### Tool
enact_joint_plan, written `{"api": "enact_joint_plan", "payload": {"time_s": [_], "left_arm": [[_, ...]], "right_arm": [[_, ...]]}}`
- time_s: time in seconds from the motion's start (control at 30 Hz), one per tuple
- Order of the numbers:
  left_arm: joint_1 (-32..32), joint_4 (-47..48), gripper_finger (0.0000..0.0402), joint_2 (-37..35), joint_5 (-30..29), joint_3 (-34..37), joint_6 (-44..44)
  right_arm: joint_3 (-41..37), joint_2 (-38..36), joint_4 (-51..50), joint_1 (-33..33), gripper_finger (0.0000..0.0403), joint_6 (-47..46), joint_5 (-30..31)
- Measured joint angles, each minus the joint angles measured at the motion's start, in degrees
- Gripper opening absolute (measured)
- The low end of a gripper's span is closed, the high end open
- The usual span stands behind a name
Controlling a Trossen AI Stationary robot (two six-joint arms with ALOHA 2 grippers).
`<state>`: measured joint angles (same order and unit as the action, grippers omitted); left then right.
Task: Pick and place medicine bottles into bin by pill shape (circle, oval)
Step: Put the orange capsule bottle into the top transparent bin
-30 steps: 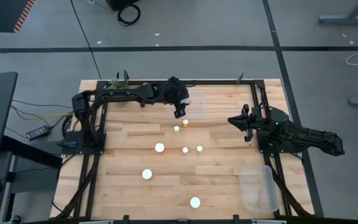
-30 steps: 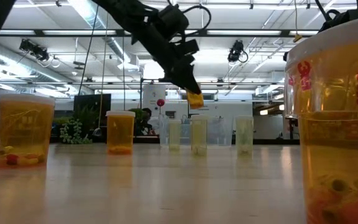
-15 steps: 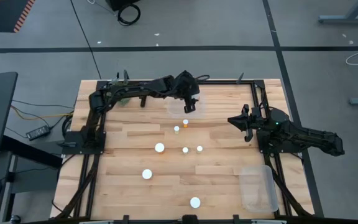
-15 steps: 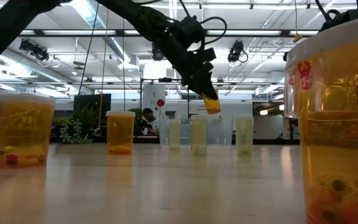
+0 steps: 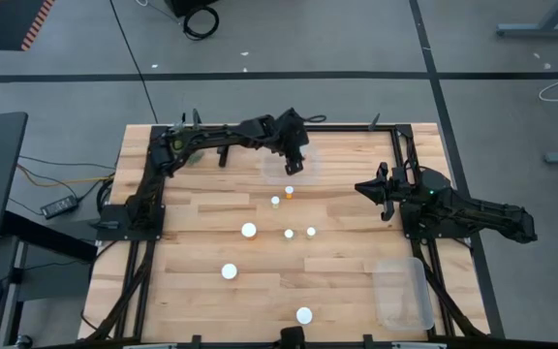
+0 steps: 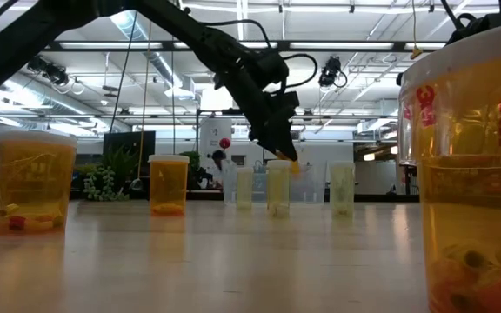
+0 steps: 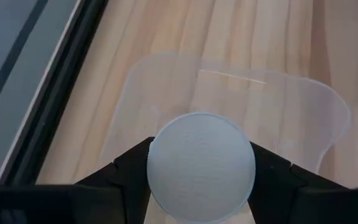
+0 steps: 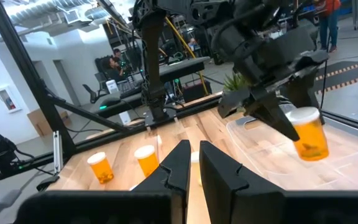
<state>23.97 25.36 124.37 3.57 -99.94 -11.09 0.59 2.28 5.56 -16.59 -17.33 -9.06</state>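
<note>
My left gripper (image 5: 295, 163) hangs over a clear bin (image 5: 289, 165) at the table's far middle, shut on an orange medicine bottle (image 8: 308, 138) with a white cap (image 7: 201, 167). The bottle hangs just above the bin's inside (image 7: 229, 99). Several more white-capped bottles stand upright on the wood, among them an orange one (image 5: 289, 192) just near of the bin and others at mid table (image 5: 249, 230) and toward the near edge (image 5: 304, 314). My right gripper (image 8: 191, 165) waits shut at the table's right side (image 5: 384, 189), holding nothing. My left gripper pinches the bottle between its two fingers, one on each side of the white cap (image 7: 160, 168) at the bottle's top end. The fingers (image 8: 272, 115) slant down from the table's left. The bottle hangs below them, slightly tilted and clear of the bin.
A second clear bin (image 5: 402, 291) lies at the near right corner. A green leafy clump (image 5: 187, 145) sits at the far left. Black frame rails (image 5: 395, 155) border the table. In the low view one bottle (image 6: 472, 174) stands close to the camera.
My left gripper has carried the bottle slightly toward the table's right and downward, staying above the far bin. It stays shut on the bottle. The right arm has kept still.
</note>
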Motion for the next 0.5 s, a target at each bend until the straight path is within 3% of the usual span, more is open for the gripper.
{"api": "enact_joint_plan", "payload": {"time_s": [0.5], "left_arm": [[-0.7, -2.3, 0.0217, 2.3, -2.1, 0.0, 0.9]], "right_arm": [[0.0, 0.0, -0.1, 0.0, 0.0041, 0.0, 0.0]]}}
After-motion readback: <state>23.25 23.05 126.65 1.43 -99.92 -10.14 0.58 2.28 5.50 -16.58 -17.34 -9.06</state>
